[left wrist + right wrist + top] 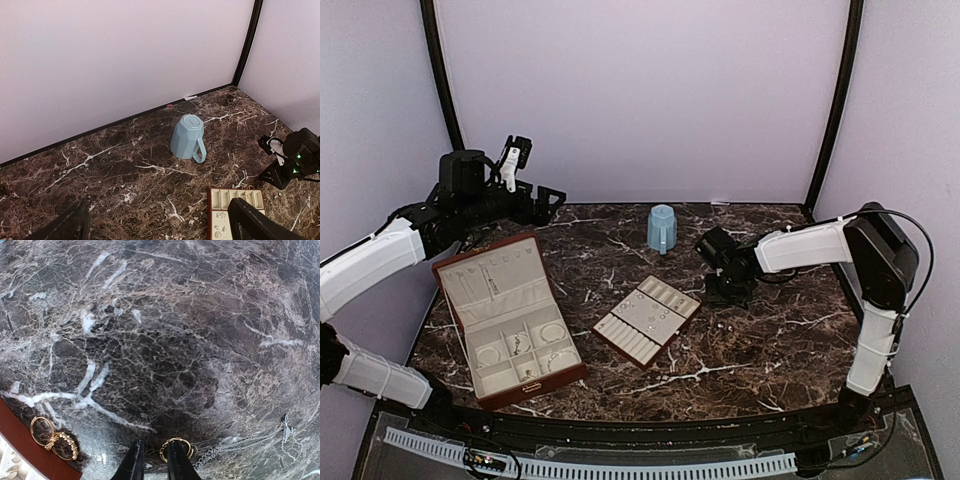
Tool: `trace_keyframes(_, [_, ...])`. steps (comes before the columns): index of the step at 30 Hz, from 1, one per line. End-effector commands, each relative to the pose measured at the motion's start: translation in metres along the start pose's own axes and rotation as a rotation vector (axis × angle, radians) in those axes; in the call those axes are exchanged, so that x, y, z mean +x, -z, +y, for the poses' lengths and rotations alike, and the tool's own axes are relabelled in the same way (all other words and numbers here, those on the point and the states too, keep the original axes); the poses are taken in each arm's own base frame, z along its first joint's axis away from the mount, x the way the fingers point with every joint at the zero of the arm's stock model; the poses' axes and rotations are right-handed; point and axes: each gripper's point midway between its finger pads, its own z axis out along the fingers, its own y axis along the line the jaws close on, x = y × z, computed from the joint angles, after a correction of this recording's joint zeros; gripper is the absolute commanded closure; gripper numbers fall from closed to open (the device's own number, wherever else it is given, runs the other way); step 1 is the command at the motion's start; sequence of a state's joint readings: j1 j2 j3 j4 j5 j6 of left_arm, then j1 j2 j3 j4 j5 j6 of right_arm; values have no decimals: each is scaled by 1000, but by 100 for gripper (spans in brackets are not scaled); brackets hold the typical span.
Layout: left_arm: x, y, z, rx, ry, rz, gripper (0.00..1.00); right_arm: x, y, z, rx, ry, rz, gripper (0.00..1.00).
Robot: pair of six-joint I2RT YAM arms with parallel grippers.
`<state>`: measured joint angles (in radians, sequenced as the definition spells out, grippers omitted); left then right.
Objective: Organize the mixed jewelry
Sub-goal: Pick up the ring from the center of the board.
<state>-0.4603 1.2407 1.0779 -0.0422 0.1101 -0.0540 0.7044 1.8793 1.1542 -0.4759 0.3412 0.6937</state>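
My right gripper [725, 291] is low over the marble table, right of the cream slotted tray [646, 318]. In the right wrist view its fingers [177, 465] stand a narrow gap apart with nothing between them. A small gold ring [184, 444] lies on the marble, partly behind the right fingertip. A thin silver chain [245, 442] lies just right of it. Two more gold rings [52, 438] lie beside the tray's reddish-brown edge [25, 445]. My left gripper [546, 202] is raised at the back left, open and empty, also shown in the left wrist view [160, 227].
An open reddish-brown box with cream lining [510, 315] sits front left, with hoops and small pieces in its compartments. A light blue mug [662, 228] stands upside down at the back centre, also in the left wrist view [188, 136]. Dark posts and walls close in the table.
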Motion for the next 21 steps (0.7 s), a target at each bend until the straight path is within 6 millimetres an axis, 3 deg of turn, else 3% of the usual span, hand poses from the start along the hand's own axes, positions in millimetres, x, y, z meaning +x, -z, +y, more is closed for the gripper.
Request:
trace_keyframes(1, [-6,8,-1,-2,-16,-28,1,-9,10,1,4,-16,-36,83])
trace_keyframes(21, [-10,11,-1,-4,-20,-40,1,6,-4,-9,55,-57,7,91])
